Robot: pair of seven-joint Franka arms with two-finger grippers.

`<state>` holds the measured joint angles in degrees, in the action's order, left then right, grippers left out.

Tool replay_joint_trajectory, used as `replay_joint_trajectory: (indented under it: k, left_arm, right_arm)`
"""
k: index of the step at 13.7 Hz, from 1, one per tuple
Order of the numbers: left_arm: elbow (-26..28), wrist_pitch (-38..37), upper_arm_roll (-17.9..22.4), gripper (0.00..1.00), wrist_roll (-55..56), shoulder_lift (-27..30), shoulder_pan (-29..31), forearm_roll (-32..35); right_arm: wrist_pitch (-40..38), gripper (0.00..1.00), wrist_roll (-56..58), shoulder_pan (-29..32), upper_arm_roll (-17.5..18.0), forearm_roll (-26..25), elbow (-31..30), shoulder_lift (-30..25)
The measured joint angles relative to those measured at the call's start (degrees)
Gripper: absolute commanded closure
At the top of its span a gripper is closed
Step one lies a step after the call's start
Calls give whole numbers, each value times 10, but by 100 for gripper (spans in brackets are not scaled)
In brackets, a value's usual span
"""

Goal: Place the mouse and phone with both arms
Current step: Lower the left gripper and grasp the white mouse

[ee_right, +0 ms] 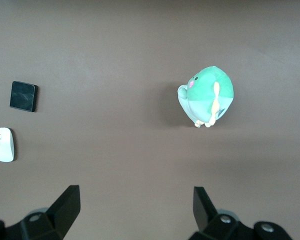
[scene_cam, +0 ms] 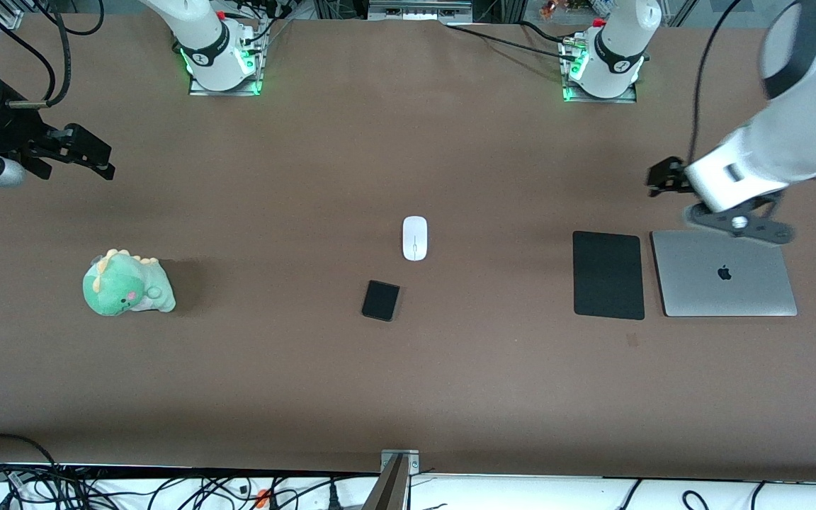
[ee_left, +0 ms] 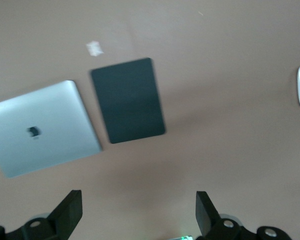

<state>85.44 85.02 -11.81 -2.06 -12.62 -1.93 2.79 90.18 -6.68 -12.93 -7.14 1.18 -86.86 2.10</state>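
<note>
Left tool [ee_left: 135, 215] spread wide and empty, up over the counter [scene_cam: 408, 382] by the laptop [scene_cam: 723, 274] and black pad [scene_cam: 608, 275]. Right tool [ee_right: 135, 215] also wide, empty, over the right arm's end, with the plush dinosaur [scene_cam: 127, 282] below it. Mouse [scene_cam: 414, 238] and phone [scene_cam: 380, 300] sit mid-counter, phone nearer the camera, both untouched. Nothing grasped or placed; the whole job remains. The pad is probably the mouse's target.
</note>
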Motion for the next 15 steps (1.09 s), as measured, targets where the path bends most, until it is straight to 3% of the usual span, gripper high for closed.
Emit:
replay_joint_trajectory:
  k: [3, 8, 10, 15]
  left_arm:
    - [2, 75, -12, 0, 87, -76, -61, -1]
    - [3, 333, -17, 0, 295, -220, -175, -3]
    - [3, 417, -16, 0, 374, -260, -222, 1]
    - [3, 492, -11, 0, 523, -322, -293, 98]
  right_arm:
    - [0, 0, 0, 1, -4, 0, 0, 1]
    - [27, 0, 0, 1, -4, 6, 1, 6]
    - [29, 0, 0, 1, -5, 43, 3, 6]
    - [29, 0, 0, 3, -31, 66, 6, 6]
